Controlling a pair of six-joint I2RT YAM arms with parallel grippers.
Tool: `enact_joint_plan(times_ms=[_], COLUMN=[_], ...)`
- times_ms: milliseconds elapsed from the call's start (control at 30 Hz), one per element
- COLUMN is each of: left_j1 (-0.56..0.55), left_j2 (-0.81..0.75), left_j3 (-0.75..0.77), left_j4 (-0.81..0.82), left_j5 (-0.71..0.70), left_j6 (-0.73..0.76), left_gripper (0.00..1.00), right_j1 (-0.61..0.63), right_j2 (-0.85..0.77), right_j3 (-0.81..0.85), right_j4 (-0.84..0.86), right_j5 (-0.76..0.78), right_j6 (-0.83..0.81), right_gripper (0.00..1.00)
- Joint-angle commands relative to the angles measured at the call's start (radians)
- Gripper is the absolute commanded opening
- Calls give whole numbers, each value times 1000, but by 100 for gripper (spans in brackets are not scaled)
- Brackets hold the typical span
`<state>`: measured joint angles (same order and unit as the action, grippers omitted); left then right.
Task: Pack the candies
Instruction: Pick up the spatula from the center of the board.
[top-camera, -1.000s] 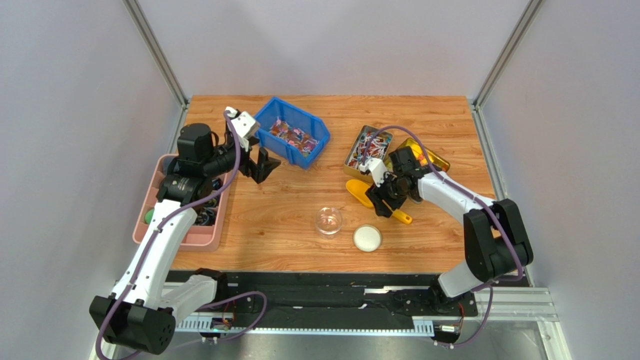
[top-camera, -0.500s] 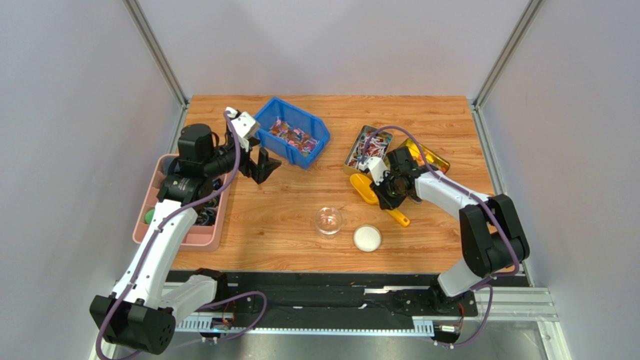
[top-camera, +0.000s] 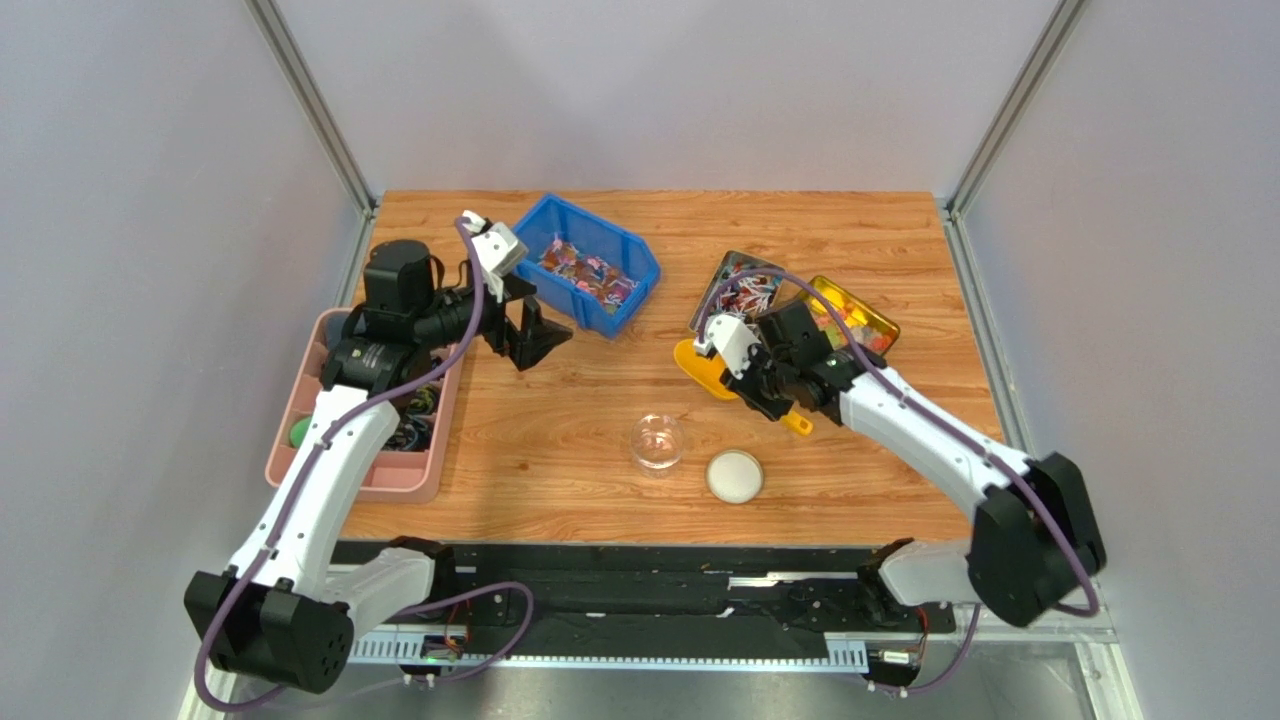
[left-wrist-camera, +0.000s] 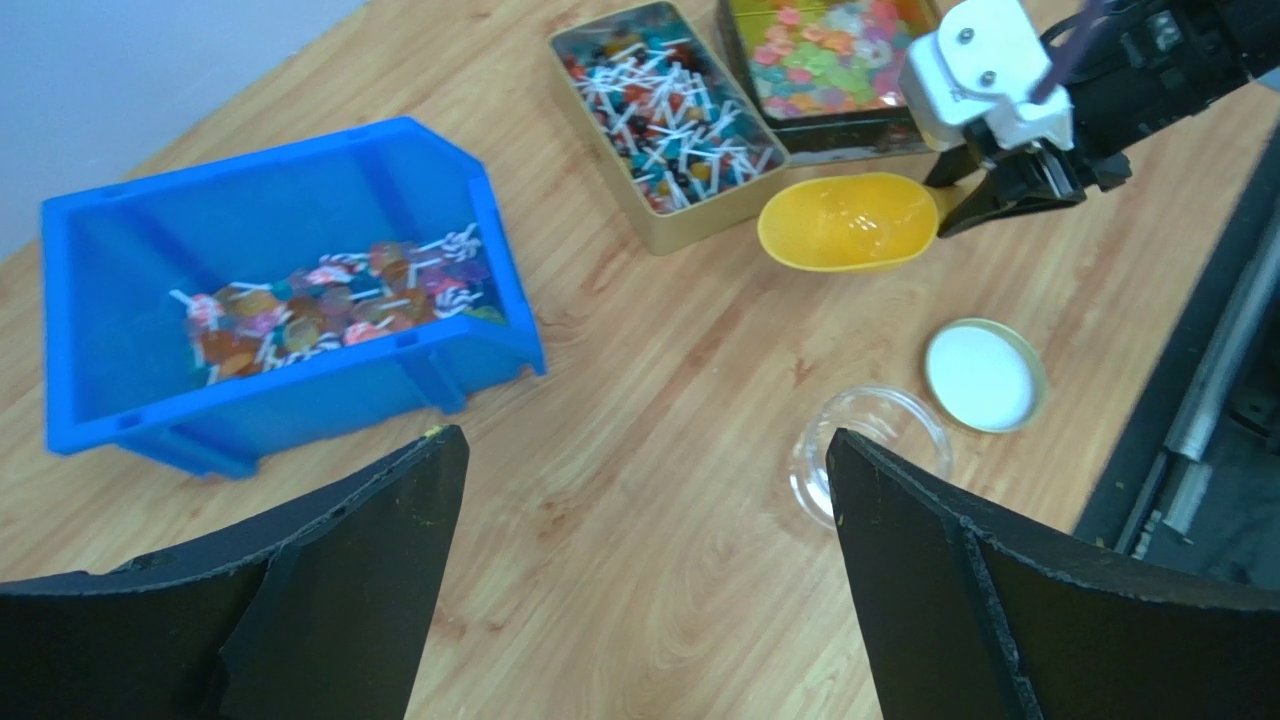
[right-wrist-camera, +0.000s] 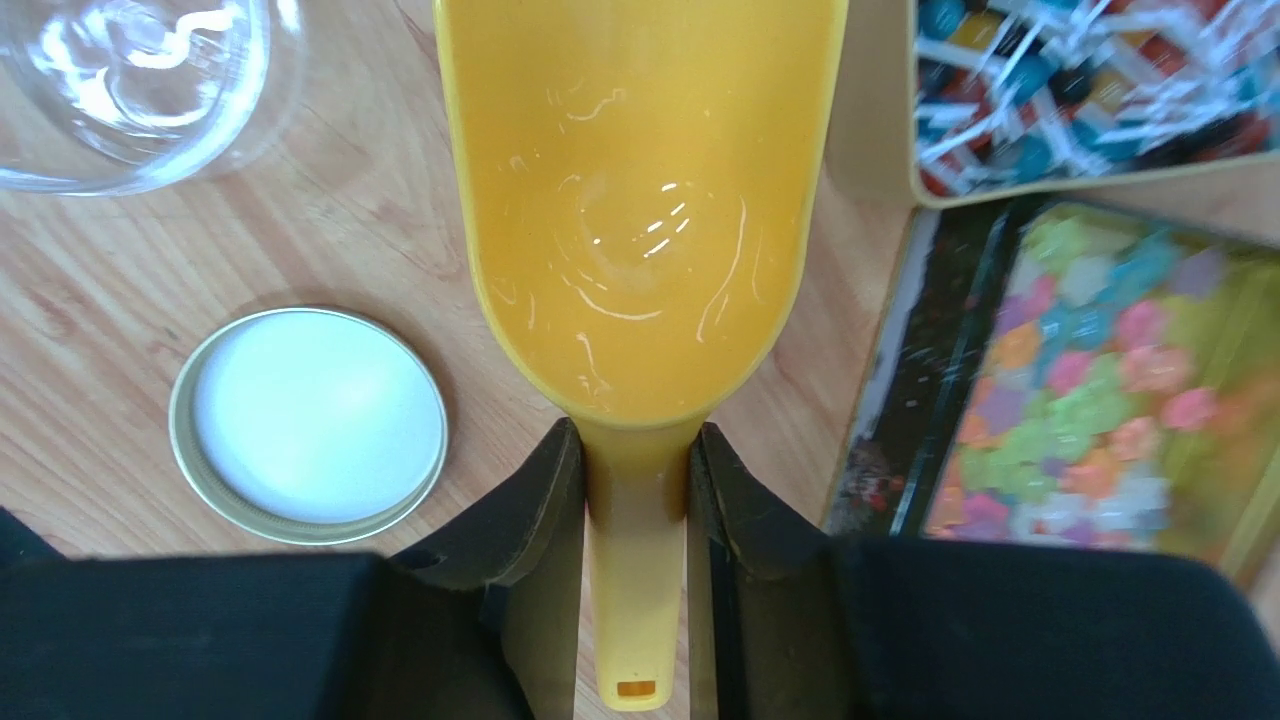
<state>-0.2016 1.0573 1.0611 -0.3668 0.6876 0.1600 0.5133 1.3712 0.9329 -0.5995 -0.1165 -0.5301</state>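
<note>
Right gripper (right-wrist-camera: 639, 465) is clamped on the handle of the yellow scoop (right-wrist-camera: 646, 195), 1 finger on each side. Scoop bowl is empty and sits just beside the near-left corner of the open tin (left-wrist-camera: 706, 210); I can't tell if it touches the desk (top-camera: 556, 435). Left gripper (left-wrist-camera: 639, 465) hangs with jaws spread wide, holding nothing, just off the near side of the blue bin (left-wrist-camera: 271, 165). Candies (left-wrist-camera: 331, 308) lie in a loose layer on the bin floor, by the desk's far edge, left of centre. More sweets with white sticks fill the open tin toward the far-right corner, and a 2nd tin (right-wrist-camera: 902, 345) touching it holds pastel ones. Glass jar (top-camera: 657, 441) and its lid (top-camera: 733, 476) sit side by side, apart, near the near edge, mid-desk. Pink tray (top-camera: 376, 477) hangs over the left edge.
</note>
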Motion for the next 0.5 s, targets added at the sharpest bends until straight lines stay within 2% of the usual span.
enact_joint_plan(times_ms=[0, 167, 467], left_j1=[-2, -2, -8], left_j2=[49, 101, 265], left_j3=[114, 192, 289], left_j4=[-53, -115, -121], left_j5=[160, 311, 477], left_j6=[22, 49, -31], left_gripper=[99, 99, 97], right_j1=[134, 264, 381], right_j2=[-164, -268, -258], right_j3=[46, 64, 144], right_j4=[-22, -32, 50], right_j5=[151, 329, 552], right_j6=[-102, -179, -274], right_gripper=[0, 0, 0])
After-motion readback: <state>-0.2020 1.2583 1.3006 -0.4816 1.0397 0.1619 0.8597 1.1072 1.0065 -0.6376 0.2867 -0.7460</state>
